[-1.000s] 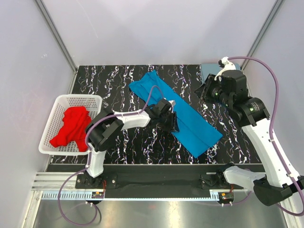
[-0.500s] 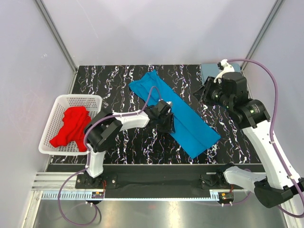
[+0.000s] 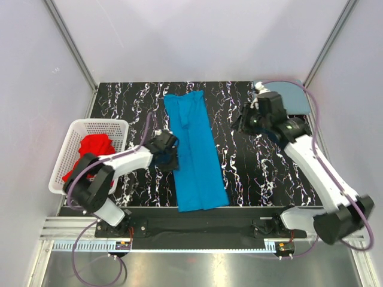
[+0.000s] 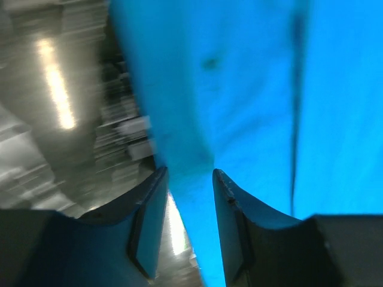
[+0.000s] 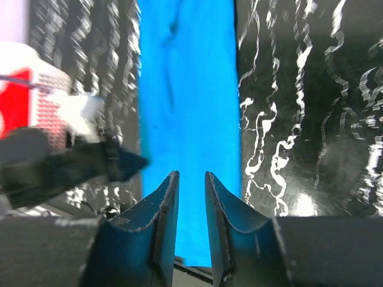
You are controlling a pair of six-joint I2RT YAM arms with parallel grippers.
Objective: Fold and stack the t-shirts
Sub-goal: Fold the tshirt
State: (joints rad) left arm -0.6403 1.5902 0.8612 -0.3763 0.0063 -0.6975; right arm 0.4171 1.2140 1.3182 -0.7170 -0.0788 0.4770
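Observation:
A bright blue t-shirt [image 3: 194, 155], folded into a long strip, lies lengthwise from the back of the table to its front edge. My left gripper [image 3: 170, 156] sits at the strip's left edge, about halfway along. In the left wrist view the cloth [image 4: 251, 89] runs between the fingers of that gripper [image 4: 190, 173], which is partly open at the edge. My right gripper [image 3: 242, 122] hovers right of the strip; its jaws [image 5: 191, 174] stand slightly open and empty above the table. A red t-shirt [image 3: 90, 156] lies crumpled in the basket. A grey-blue t-shirt [image 3: 290, 95] lies at the back right corner.
The white lattice basket [image 3: 119, 124] stands at the table's left edge, close to the left arm. The table is black with white marbling [image 3: 257, 167]. Grey walls close off the back and both sides.
The blue t-shirt swung from a diagonal to a straight front-to-back line, and my left gripper moved left with its edge. The right gripper shifted left and forward.

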